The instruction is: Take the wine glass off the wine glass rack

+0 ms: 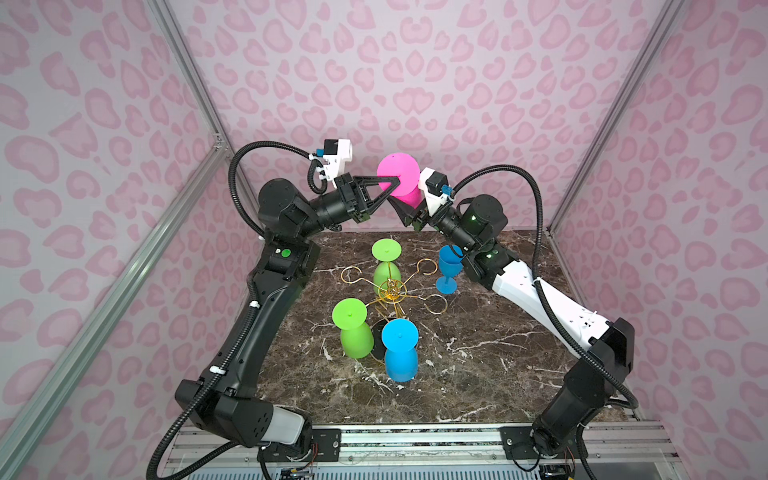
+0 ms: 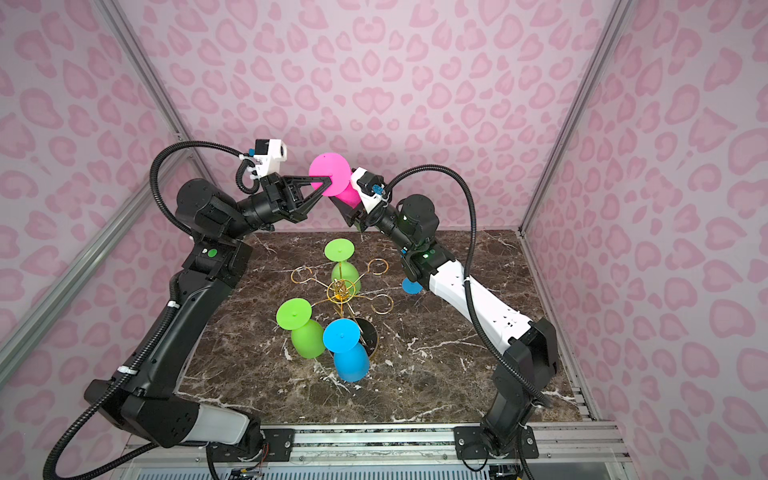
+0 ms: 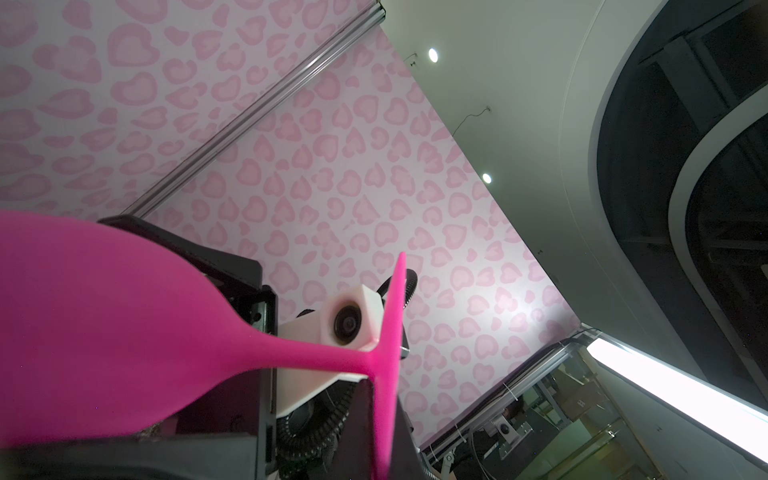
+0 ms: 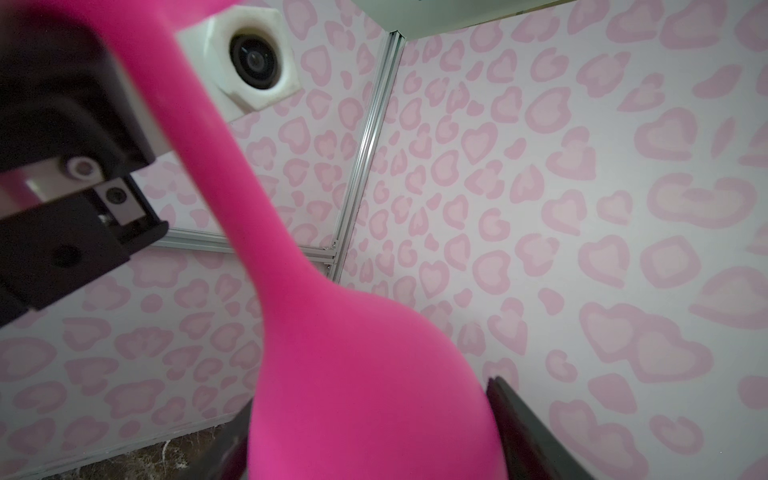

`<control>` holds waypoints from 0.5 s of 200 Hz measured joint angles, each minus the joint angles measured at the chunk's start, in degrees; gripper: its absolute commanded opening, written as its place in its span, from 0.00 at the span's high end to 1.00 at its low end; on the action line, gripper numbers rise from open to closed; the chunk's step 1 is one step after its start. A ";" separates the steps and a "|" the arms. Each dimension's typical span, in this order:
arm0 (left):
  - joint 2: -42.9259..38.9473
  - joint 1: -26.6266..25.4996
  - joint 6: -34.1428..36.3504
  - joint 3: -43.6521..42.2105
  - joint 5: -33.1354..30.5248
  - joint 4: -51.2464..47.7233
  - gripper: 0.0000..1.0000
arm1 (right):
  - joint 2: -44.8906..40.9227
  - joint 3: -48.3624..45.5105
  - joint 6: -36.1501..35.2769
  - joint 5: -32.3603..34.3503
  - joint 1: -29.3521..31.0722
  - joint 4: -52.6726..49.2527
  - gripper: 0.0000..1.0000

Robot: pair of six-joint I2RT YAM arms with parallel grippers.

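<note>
The left tool (image 1: 394, 182) is clamped on the stem of the pink glass (image 1: 398, 168), just under its foot. The glass hangs tilted, foot uppermost, high over the back of the bench (image 1: 478, 353) and well apart from the rack (image 1: 390, 291). The right tool (image 4: 370, 432) straddles the bowl, one finger on each side; whether it presses the bowl I cannot tell. Two green glasses (image 1: 353, 332) and a blue glass (image 1: 400, 353) hang from the rack. Another blue one (image 1: 449, 266) stands upright on the bench beside it.
</note>
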 measured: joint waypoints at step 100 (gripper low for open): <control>-4.15 3.65 8.20 -5.22 -4.02 -0.28 0.27 | -9.62 0.42 6.58 2.27 -3.69 -17.75 0.36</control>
